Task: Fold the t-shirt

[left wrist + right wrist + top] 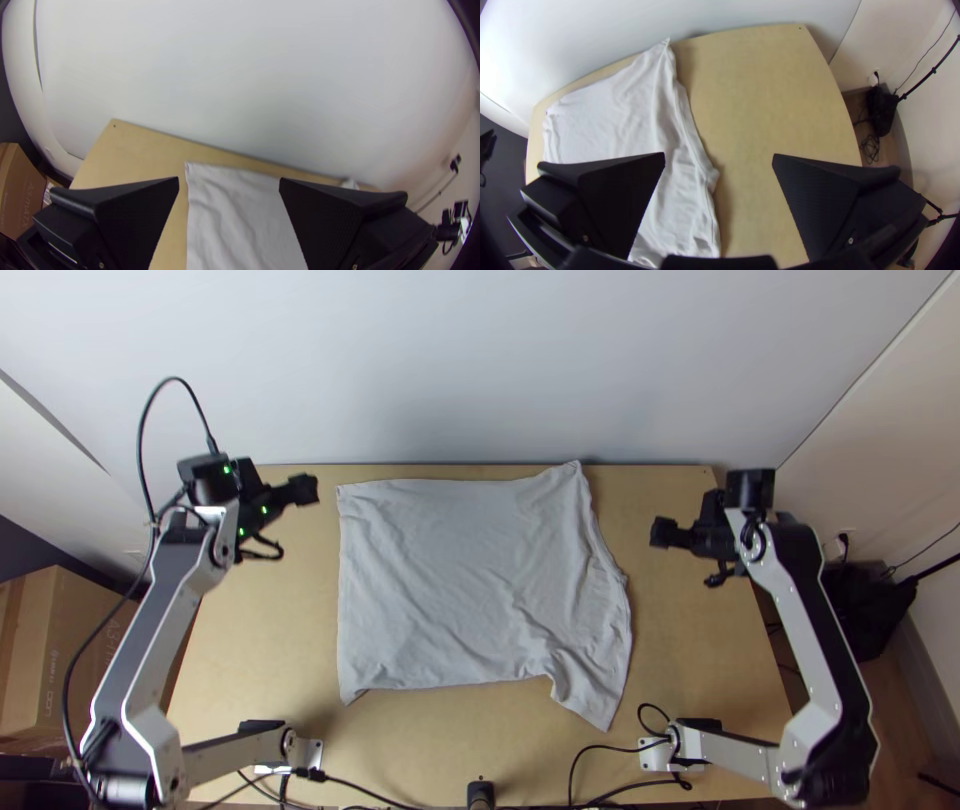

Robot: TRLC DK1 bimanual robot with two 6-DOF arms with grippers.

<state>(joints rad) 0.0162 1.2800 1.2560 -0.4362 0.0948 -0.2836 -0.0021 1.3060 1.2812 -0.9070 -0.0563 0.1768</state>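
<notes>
T-shirt (465, 580) lies between left tool (304, 489) and right tool (662, 533), apart from both

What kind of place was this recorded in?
Probably a small workroom or lab corner: two robot arms stand at a wooden table set against a bare pale wall, with a cardboard box beside it.

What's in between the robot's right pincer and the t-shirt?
Just a bare strip of the wooden table, between the right pincer and the t-shirt. You can see it in the top view.
</notes>
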